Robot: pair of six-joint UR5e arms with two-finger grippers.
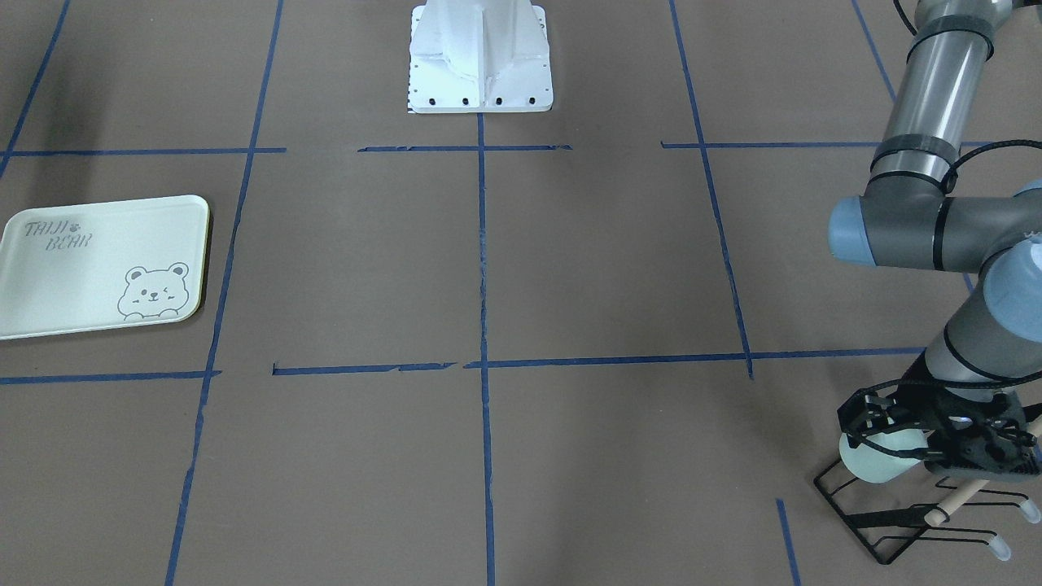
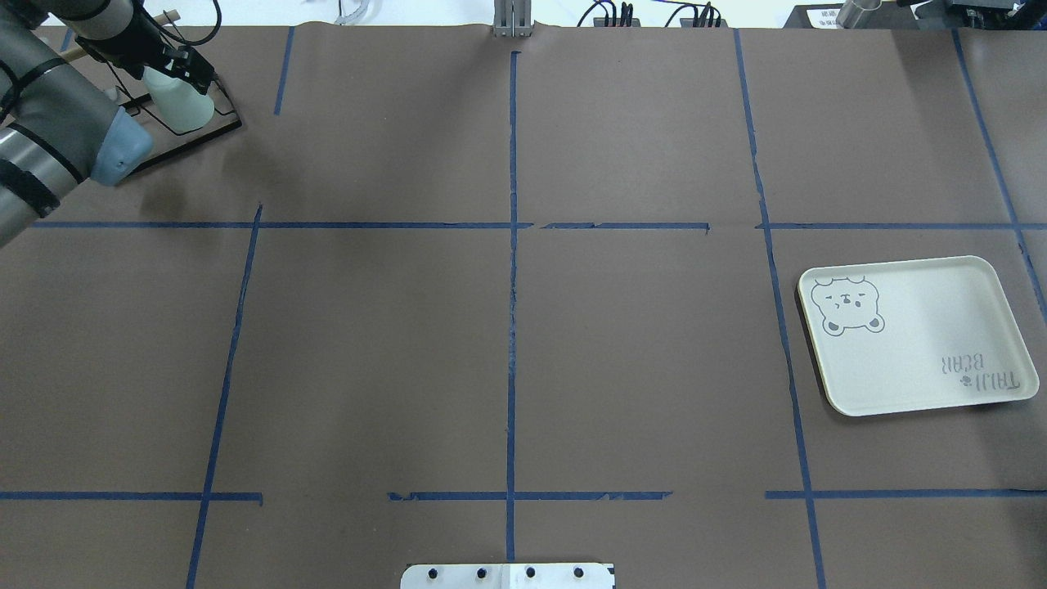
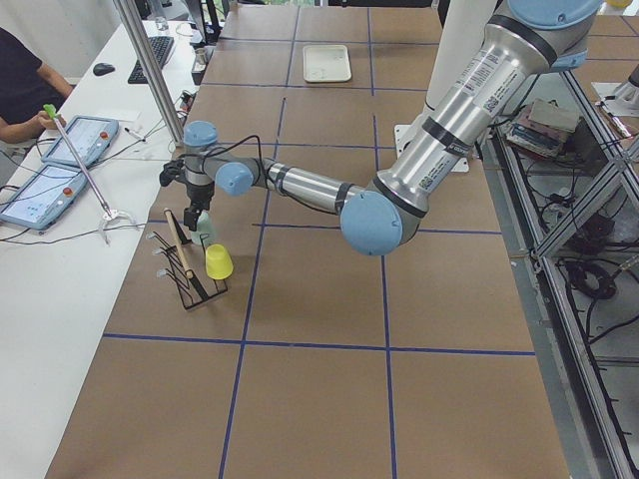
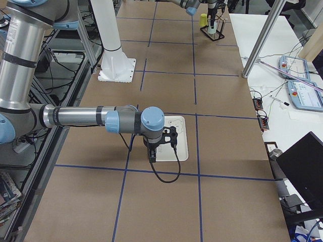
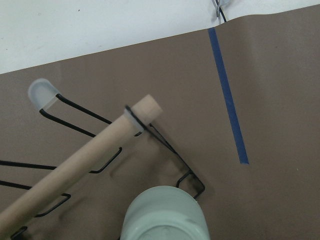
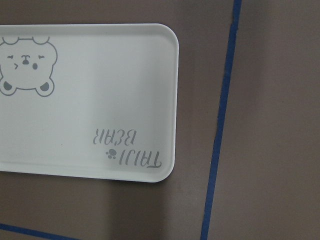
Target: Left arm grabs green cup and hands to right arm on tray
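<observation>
The green cup sits tilted on a black wire rack at the table's far corner on my left. My left gripper comes down over it, with black fingers on either side of the cup. Whether they press on it I cannot tell. The left wrist view shows the cup's end close below the camera. The tray lies flat, with nothing on it, on my right. My right gripper hovers over the tray's near edge; it is open.
A pale yellow cup hangs lower on the same rack, which has a wooden dowel. The white robot base stands at the table's middle edge. A seated person and tablets are at a side desk.
</observation>
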